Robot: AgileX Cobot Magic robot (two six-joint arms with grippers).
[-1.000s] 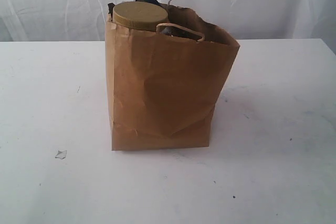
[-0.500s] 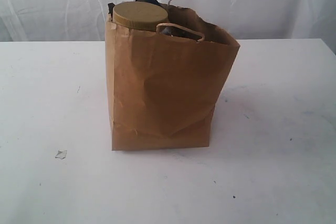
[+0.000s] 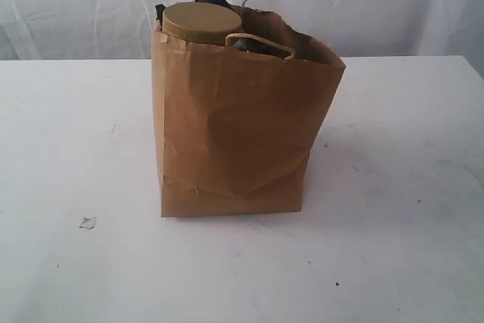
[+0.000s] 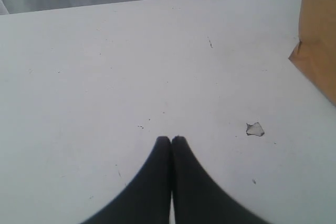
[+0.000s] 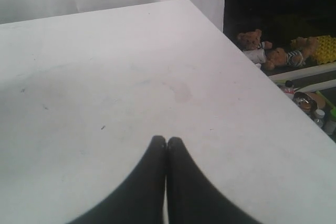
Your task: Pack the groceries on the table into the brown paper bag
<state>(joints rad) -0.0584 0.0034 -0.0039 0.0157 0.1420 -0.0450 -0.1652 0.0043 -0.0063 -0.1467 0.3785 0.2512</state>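
Observation:
The brown paper bag (image 3: 234,126) stands upright in the middle of the white table (image 3: 68,134). An olive lid of the big jar (image 3: 201,22) pokes out of its top at the left, with dark packaging behind it and the loop handles above. A corner of the bag (image 4: 319,40) also shows in the left wrist view. My left gripper (image 4: 171,139) is shut over bare table, holding nothing. My right gripper (image 5: 167,140) is shut too, empty, over bare tabletop. Neither arm appears in the exterior view.
A small white crumpled scrap (image 3: 88,222) lies on the table left of the bag; the scrap (image 4: 254,129) also shows near the left gripper. The table's edge (image 5: 262,77) runs close beside the right gripper, with teddy bears (image 5: 257,48) and clutter beyond.

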